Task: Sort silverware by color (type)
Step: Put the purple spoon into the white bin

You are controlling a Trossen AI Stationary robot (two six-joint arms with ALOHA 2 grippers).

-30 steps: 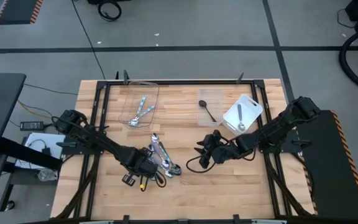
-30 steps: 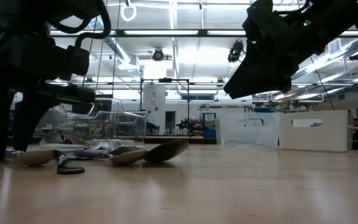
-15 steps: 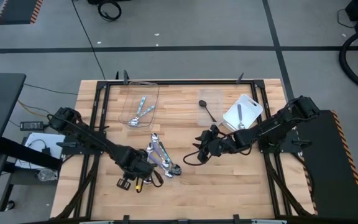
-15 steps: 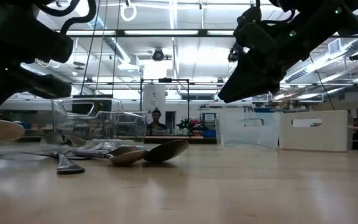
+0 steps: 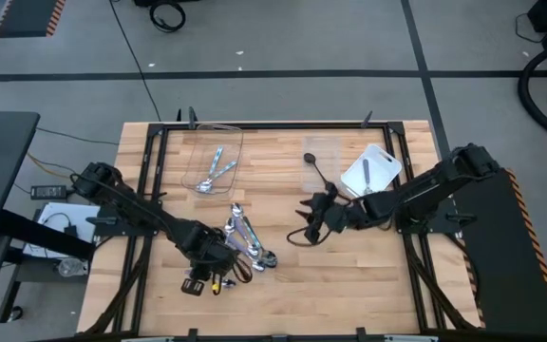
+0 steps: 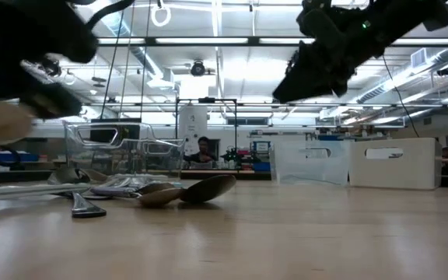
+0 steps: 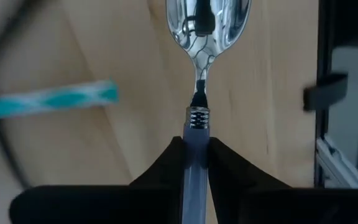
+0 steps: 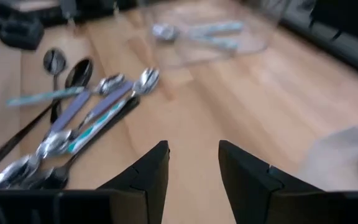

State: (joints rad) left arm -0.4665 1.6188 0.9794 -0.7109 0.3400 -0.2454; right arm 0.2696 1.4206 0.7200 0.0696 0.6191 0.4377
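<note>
Left wrist view: left gripper (image 7: 196,163) clamped on a silver spoon (image 7: 207,31) by its pale blue handle, bowl out ahead over the desk (image 7: 104,50). High view: that gripper (image 5: 209,275) sits at the near end of the spoon pile (image 5: 247,242); two spoons lie in the clear bin (image 5: 215,157). Right gripper (image 5: 313,217) hovers mid-desk, fingers (image 8: 146,171) apart, holding nothing. Dark spoon (image 5: 314,166) lies just behind it.
</note>
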